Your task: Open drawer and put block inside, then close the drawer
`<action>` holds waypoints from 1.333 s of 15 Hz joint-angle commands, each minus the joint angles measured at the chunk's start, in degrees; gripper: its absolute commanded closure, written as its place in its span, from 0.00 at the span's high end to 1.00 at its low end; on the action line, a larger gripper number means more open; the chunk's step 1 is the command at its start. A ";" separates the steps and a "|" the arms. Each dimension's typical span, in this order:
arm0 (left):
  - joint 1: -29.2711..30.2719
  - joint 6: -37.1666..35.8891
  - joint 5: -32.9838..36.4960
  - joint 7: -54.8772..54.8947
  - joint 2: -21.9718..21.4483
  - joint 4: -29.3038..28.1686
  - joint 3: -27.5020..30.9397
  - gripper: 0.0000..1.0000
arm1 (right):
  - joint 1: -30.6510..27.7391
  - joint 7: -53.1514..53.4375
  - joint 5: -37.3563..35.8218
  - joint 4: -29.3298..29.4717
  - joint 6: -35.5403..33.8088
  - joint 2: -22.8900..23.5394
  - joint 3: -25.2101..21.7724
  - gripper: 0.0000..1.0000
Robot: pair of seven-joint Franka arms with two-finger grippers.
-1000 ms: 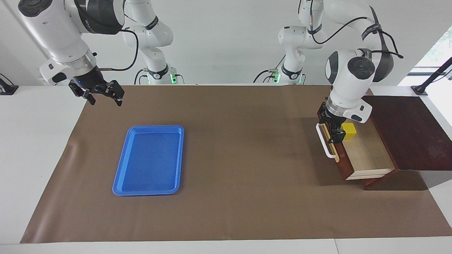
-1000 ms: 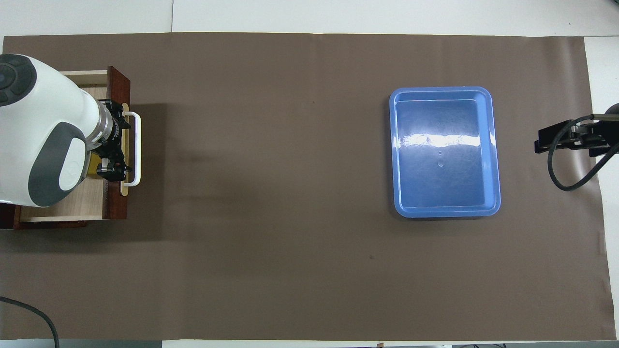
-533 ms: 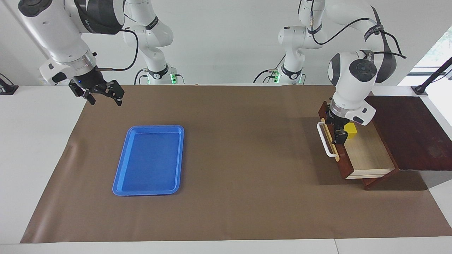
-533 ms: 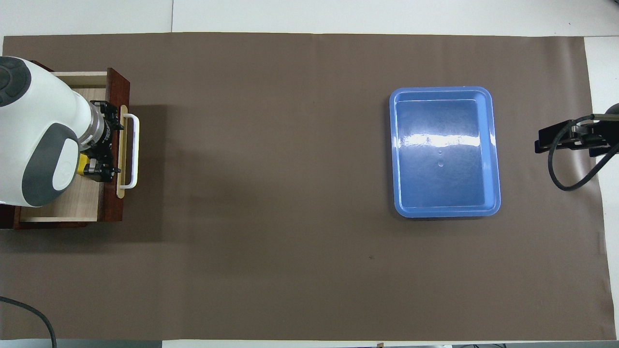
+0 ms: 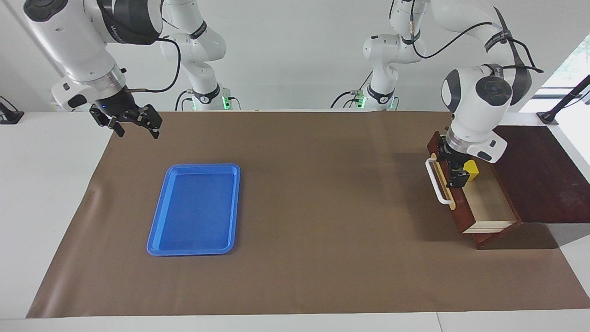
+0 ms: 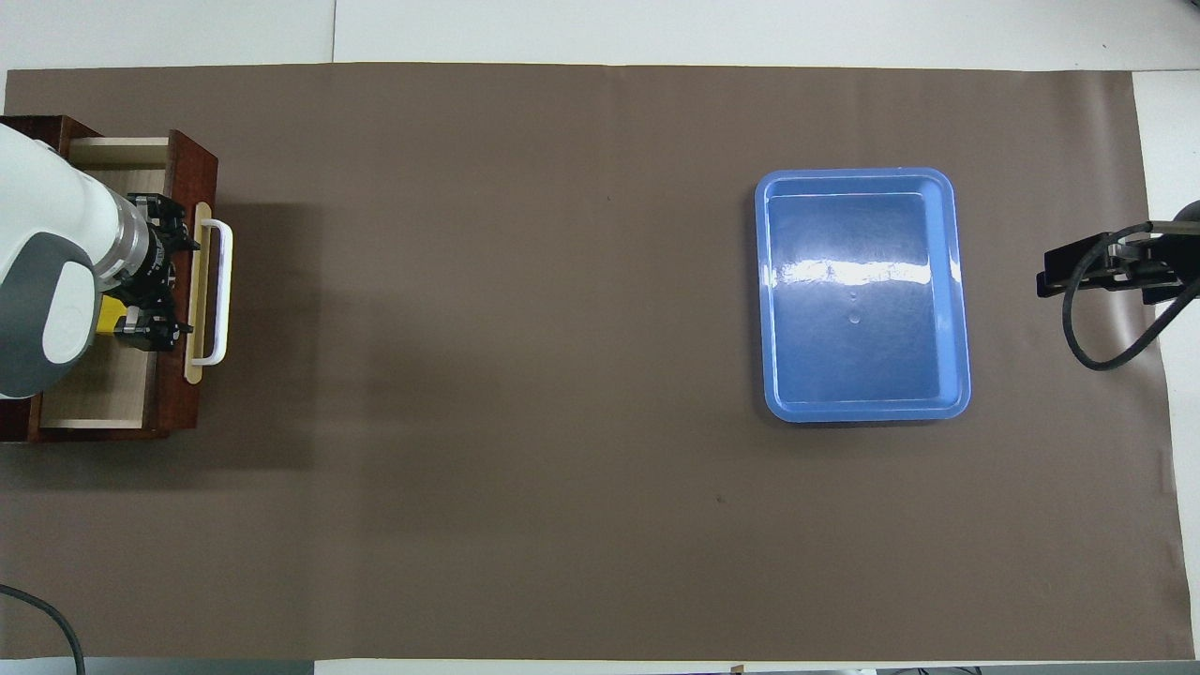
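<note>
The dark reddish-brown drawer (image 5: pixel 462 217) is partly open in its wooden box (image 5: pixel 539 175) at the left arm's end of the table. Its pale interior (image 5: pixel 492 203) and white handle (image 5: pixel 437 182) show. The small yellow block (image 5: pixel 471 169) lies inside the drawer, by the drawer front. My left gripper (image 5: pixel 456 177) is down at the outer side of the drawer front, right beside the block. In the overhead view the left gripper (image 6: pixel 161 272) covers part of the block (image 6: pixel 108 315) and of the drawer (image 6: pixel 178 398). My right gripper (image 5: pixel 137 130) is open and empty, and waits raised over the mat's edge at the right arm's end.
A flat blue tray (image 5: pixel 193 208) lies empty on the brown mat toward the right arm's end; it also shows in the overhead view (image 6: pixel 952 291). The right gripper (image 6: pixel 1097 267) shows at the edge of that view.
The drawer has slid further into its box, with the left gripper moving along at its front and the block riding inside. The right arm has not moved.
</note>
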 commanded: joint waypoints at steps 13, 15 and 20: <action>9.20 -2.69 0.99 16.42 -0.52 3.56 -0.03 1.00 | -0.74 -1.15 -0.79 -0.98 -0.06 -1.10 0.51 1.00; 8.06 -7.11 0.64 24.24 -2.97 4.89 -0.29 1.00 | -0.74 -1.06 -0.79 -0.98 -0.06 -1.10 0.60 1.00; 7.97 -15.11 -2.17 46.90 -8.08 4.98 -2.84 1.00 | -0.74 -1.06 -0.79 -0.98 -0.06 -1.10 0.51 1.00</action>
